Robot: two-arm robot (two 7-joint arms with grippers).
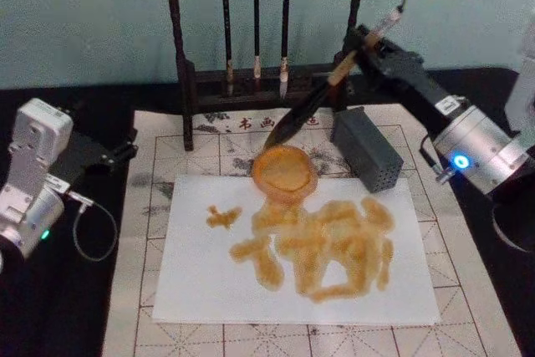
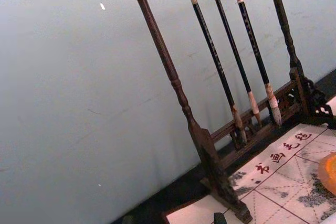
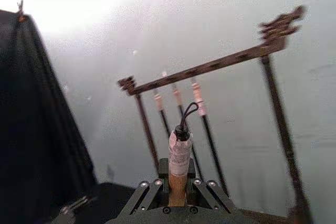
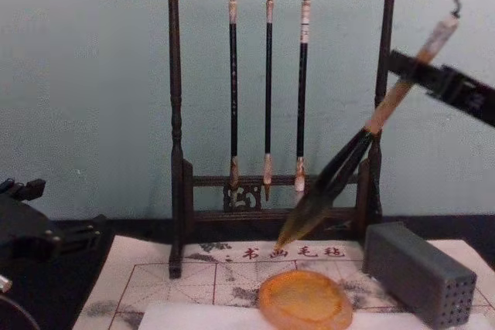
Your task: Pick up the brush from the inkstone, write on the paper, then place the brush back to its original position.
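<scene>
Brush (image 1: 313, 106) clamped just below its whitish cap by the right gripper (image 1: 359, 46), slanting down, dark tip just above the far rim of the inkstone (image 1: 261, 177) with a small gap seen from the chest view. Inkstone at the far edge of the white paper (image 1: 201, 282) streaked with orange strokes, grey block (image 1: 368, 152) just beside it on the right. Left gripper (image 1: 117, 154) parked well off to the left.
</scene>
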